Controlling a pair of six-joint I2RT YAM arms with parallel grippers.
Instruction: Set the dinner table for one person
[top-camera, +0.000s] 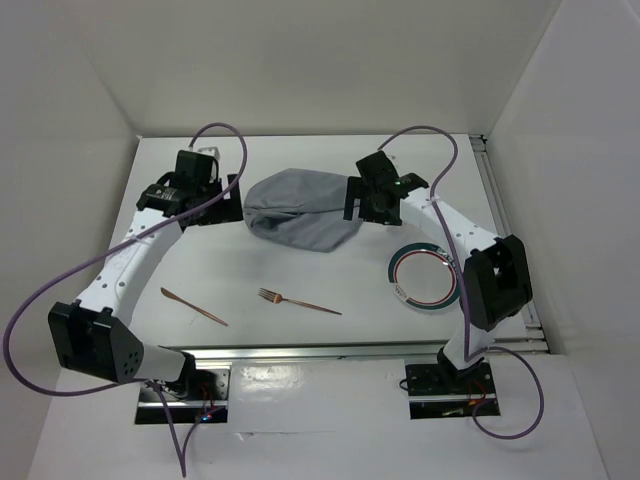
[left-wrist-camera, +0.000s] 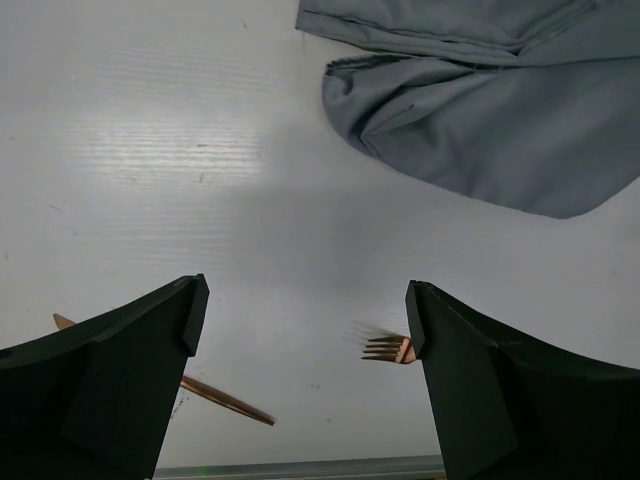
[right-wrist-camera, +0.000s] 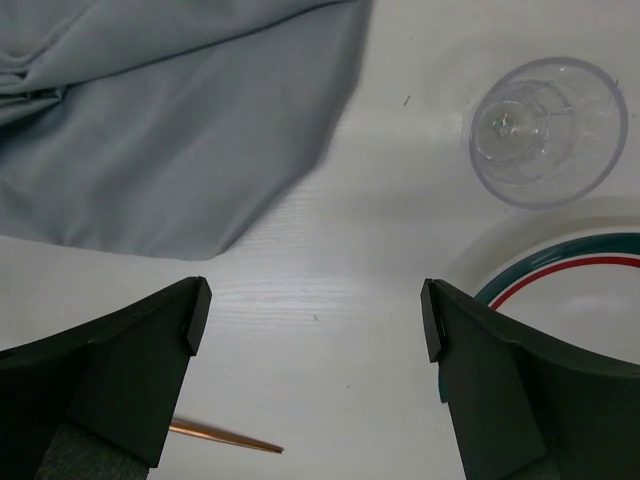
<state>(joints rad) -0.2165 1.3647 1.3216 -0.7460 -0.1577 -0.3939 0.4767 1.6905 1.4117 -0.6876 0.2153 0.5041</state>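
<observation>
On the white dinner table a crumpled grey cloth mat lies at the back centre. My left gripper hovers open at its left edge and my right gripper hovers open at its right edge; neither holds anything. A copper fork and a copper knife lie near the front. In the left wrist view the open gripper frames the fork's tines, the knife and the cloth. The right wrist view shows the open gripper, the cloth, a clear glass and a plate.
The plate, white with a green and red rim, sits at the right, partly under the right arm. Aluminium rails run along the front edge and the right edge. White walls close in the back and both sides. A thin copper handle shows below the right gripper.
</observation>
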